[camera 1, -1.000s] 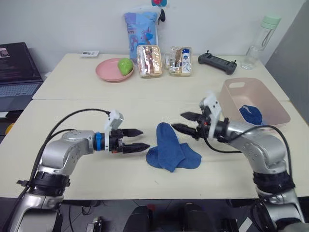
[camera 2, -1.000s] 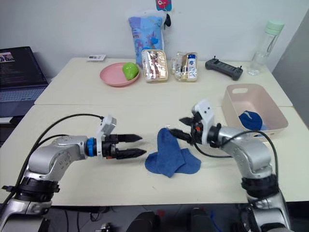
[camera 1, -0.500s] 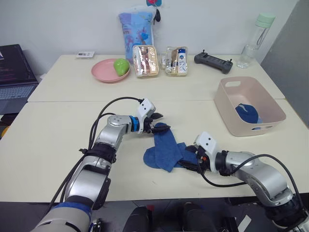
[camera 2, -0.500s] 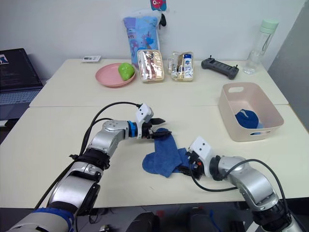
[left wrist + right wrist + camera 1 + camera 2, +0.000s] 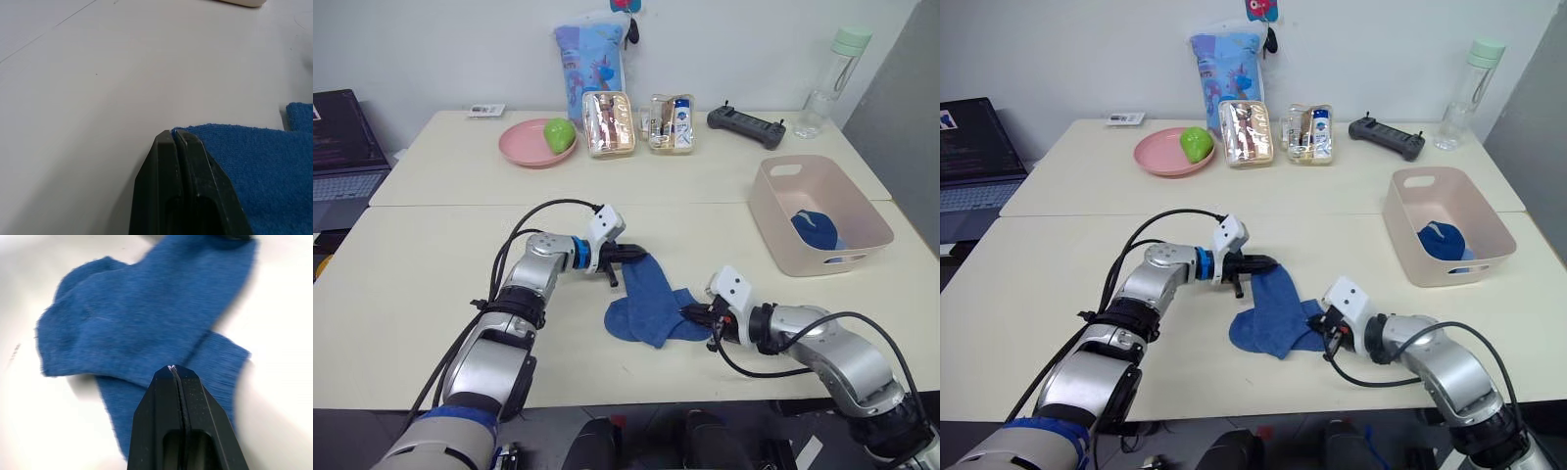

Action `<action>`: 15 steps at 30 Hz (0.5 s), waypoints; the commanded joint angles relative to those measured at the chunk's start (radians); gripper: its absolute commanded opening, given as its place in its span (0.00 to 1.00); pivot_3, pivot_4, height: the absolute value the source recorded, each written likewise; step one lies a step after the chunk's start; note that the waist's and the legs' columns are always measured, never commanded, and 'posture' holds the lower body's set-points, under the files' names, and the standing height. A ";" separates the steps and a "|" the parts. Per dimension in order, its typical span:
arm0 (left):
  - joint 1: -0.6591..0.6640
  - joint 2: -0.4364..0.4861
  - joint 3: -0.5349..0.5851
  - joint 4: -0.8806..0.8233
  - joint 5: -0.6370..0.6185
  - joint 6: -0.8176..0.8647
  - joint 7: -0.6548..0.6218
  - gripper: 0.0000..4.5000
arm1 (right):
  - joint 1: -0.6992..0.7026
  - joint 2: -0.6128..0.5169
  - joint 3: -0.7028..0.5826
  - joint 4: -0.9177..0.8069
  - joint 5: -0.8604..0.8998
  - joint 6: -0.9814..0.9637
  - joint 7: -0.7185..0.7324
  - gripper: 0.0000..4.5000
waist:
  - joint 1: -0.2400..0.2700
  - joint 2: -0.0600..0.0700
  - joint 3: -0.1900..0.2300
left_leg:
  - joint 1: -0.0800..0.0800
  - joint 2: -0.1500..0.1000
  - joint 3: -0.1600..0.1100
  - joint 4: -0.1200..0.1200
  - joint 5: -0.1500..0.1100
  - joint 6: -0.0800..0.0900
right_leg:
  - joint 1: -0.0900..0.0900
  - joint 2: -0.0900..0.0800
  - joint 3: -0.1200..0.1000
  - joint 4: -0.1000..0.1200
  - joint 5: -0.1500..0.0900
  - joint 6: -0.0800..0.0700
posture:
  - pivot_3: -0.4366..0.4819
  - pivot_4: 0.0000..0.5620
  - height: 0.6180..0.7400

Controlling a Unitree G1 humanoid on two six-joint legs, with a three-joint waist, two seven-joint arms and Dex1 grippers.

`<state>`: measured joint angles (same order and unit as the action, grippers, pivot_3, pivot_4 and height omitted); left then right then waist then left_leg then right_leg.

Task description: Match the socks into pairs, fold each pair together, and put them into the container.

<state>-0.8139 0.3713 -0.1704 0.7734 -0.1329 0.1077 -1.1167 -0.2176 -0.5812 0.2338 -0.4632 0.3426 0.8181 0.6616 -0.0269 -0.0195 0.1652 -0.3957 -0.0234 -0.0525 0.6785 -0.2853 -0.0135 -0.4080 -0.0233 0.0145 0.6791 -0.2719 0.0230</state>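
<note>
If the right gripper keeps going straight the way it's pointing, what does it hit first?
The right gripper, fingers shut, points toward the robot's left at the edge of the blue socks lying on the table. It would push into them almost at once; whether it already touches them is unclear.

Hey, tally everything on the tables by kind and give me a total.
Socks: 2 flat, plus a blue bundle in the tub
Tub: 1
Plate: 1
Green fruit: 1
Pouches: 2
Bag: 1
Controller: 1
Bottle: 1
Total: 11
</note>
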 commanded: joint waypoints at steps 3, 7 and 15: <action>0.089 0.074 0.047 -0.214 -0.044 0.120 -0.027 0.00 | -0.025 0.007 -0.092 -0.030 0.073 0.056 0.009 0.00 | -0.003 0.000 0.000 | 0.000 0.000 0.000 0.000 0.000 0.000 | 0.000 0.000 0.000 0.000 0.000 0.000 | 0.48 0.27 1.00; 0.177 0.123 0.085 -0.373 -0.082 0.207 -0.013 0.00 | -0.023 0.025 -0.123 -0.044 0.135 0.126 0.003 0.09 | -0.002 0.000 0.000 | 0.000 0.001 -0.001 0.000 0.000 0.000 | 0.000 0.000 0.000 0.000 0.000 0.000 | 0.48 0.27 1.00; 0.263 0.111 0.128 -0.536 -0.149 0.293 0.054 0.00 | -0.045 0.139 -0.160 -0.040 0.256 0.318 -0.079 0.58 | 0.001 0.000 0.000 | 0.000 0.000 -0.001 0.000 0.000 0.000 | 0.000 -0.001 0.000 0.000 0.000 0.000 | 0.48 0.27 1.00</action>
<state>-0.5480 0.4838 -0.0598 0.2847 -0.2597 0.3934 -1.0732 -0.2492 -0.4426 0.0996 -0.4690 0.5670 1.1104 0.5911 -0.0262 -0.0194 0.1651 -0.3956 -0.0232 -0.0535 0.6786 -0.2853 -0.0135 -0.4077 -0.0248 0.0145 0.6794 -0.2717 0.0228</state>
